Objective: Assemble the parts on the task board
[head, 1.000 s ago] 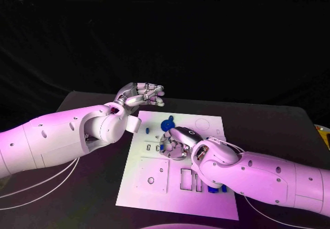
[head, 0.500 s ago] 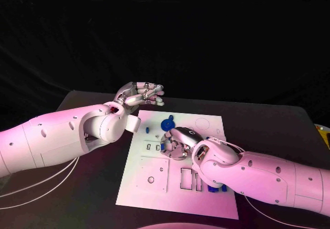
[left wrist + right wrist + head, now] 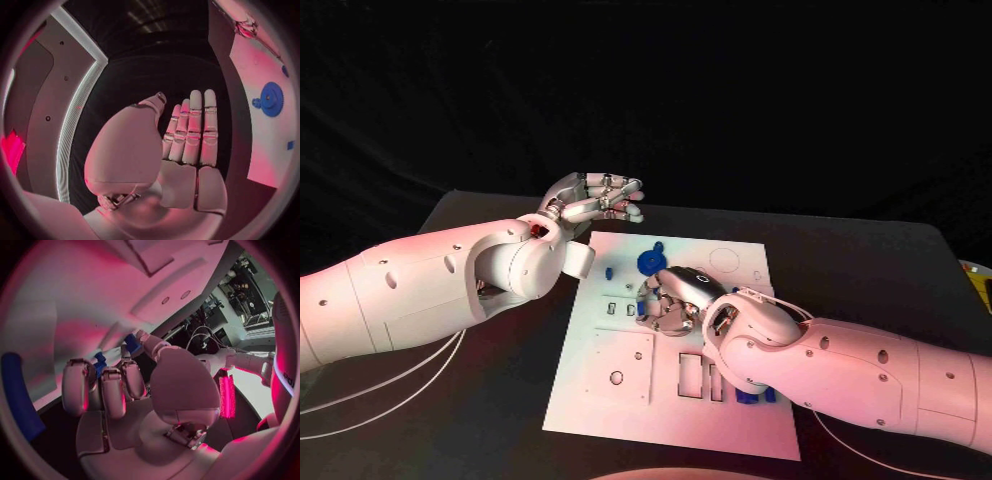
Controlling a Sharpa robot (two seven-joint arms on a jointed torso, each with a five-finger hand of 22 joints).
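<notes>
- Your right hand [image 3: 671, 305] is above the task board [image 3: 610, 395], fingers curled in over the left-middle part of the white plate, just below the blue gear [image 3: 649, 262].
- In the right wrist view you can see a small blue part [image 3: 132, 343] at the tips of the thumb and a finger, with a second blue bit [image 3: 99, 364] showing between the curled fingers. My read is that you're pinching the part (the pads do seem to close on it, though the contact itself is half hidden).
- The hand is held well above the plate, presumably so the part can be lined up with a slot under the fingers; which slot, I can't tell.
- The part looks like a short stub with its long axis running roughly along the thumb's line, pointing toward the board surface. That's a judgement; it's small in the frame.
- Your left hand [image 3: 596, 197] is parked off the board's far left corner, over the black table [image 3: 473, 370], out of the working hand's way.
- The left wrist view shows the left fingers [image 3: 195, 125] straight and side by side, nothing in them.
- More blue pieces [image 3: 756, 395] stand near the board's near right edge, beside your right forearm, not yet assembled.
</notes>
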